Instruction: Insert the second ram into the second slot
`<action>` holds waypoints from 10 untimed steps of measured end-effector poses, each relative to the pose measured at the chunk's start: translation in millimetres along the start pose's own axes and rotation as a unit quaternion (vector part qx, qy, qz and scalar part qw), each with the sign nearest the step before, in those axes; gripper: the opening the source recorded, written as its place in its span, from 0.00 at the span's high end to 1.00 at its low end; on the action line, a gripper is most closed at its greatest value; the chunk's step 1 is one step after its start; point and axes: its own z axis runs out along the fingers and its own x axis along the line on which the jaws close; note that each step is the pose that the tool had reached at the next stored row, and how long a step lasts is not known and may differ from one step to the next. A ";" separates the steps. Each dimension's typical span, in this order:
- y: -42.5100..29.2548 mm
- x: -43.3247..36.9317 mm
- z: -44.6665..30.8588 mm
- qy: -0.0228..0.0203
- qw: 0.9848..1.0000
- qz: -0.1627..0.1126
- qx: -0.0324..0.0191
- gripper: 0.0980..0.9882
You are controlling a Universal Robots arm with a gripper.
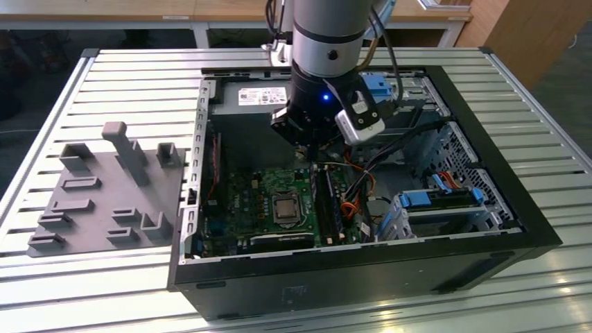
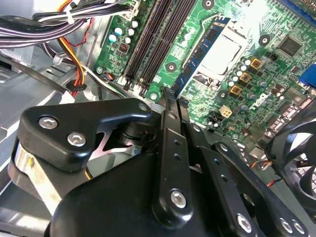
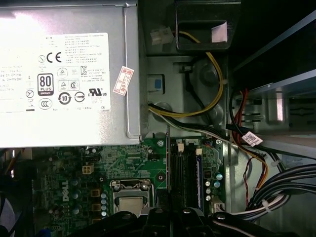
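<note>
A grey robot arm [image 1: 324, 35] reaches down into a black open computer case [image 1: 370, 277] that lies on its side on a slatted metal table [image 1: 120, 76]. The black gripper [image 1: 315, 158] hangs over the green motherboard [image 1: 245, 201], at the end of the memory slots nearest the silver power supply box [image 1: 249, 97].

In the second wrist view the fingers [image 2: 168, 128] are drawn close together with almost no gap. The gripper's tips [image 2: 172, 96] meet the near end of the second ram [image 2: 202, 49], a long thin blue circuit-board stick with dark chips. They pinch it. The stick is held on edge above the motherboard, between the square silver processor socket [image 2: 224, 52] and a row of black slots [image 2: 153, 39], parallel to both. It is not seated.

A bundle of black and grey cables [image 2: 49, 19] and orange, yellow and red wires [image 2: 79, 64] crowd the far side of the slots, near the board's edge. A black fan [image 2: 301, 163] sits beyond the socket.

Bright blue plastic drive-bay clips [image 1: 430, 199] stand along the case wall on the exterior view's right. A grey plastic fixture plate with upright pegs [image 1: 102, 194] lies on the table beside the case, on the exterior view's left.
</note>
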 end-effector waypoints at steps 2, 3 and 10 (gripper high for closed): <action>0.0 0.0 1.5 0.000 1.000 0.000 0.000 0.96; 0.0 0.0 1.7 0.000 1.000 0.000 0.000 0.96; -0.1 0.1 5.7 0.000 1.000 0.000 0.000 0.96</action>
